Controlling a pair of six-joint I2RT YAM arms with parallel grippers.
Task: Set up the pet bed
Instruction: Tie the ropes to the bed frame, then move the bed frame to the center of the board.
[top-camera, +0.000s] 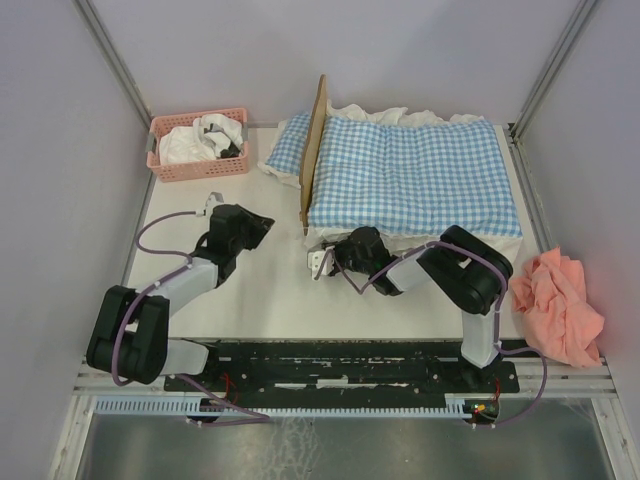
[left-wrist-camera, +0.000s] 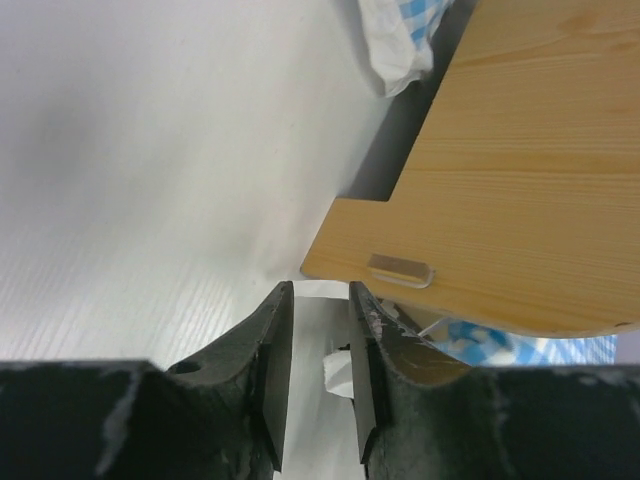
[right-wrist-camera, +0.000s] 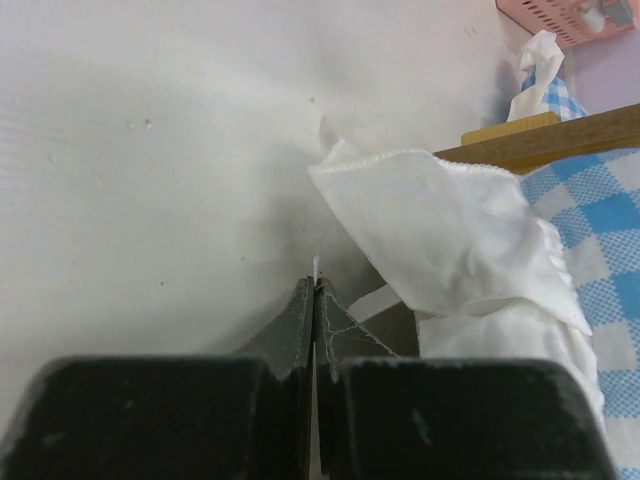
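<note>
The pet bed, a small light-wood frame with a tall headboard (top-camera: 314, 150), sits at the far middle of the white tabletop (top-camera: 250, 290). Its long axis runs sideways, from the headboard at its left end out to the right. A blue-and-white gingham quilted bedding with a white ruffle (top-camera: 410, 170) covers nearly all of the frame, so the rails and base are hidden from above.

The left hand (top-camera: 262, 224) hovers just outside the headboard's near corner, pointing toward the outer face of the board. Its fingers are a little apart, and nothing seems to be caught between them. The right hand (top-camera: 322, 262) lies low at the bed's near long side, close to the headboard end and right beside the hanging ruffle. It is clenched tight; I cannot tell whether a thread of ruffle is pinched in it.

Both hands are close to that same near corner. I'd judge the left better placed for the headboard and the right for the bedding edge.

A pink plastic basket (top-camera: 200, 168) stands to the left of the headboard.
</note>
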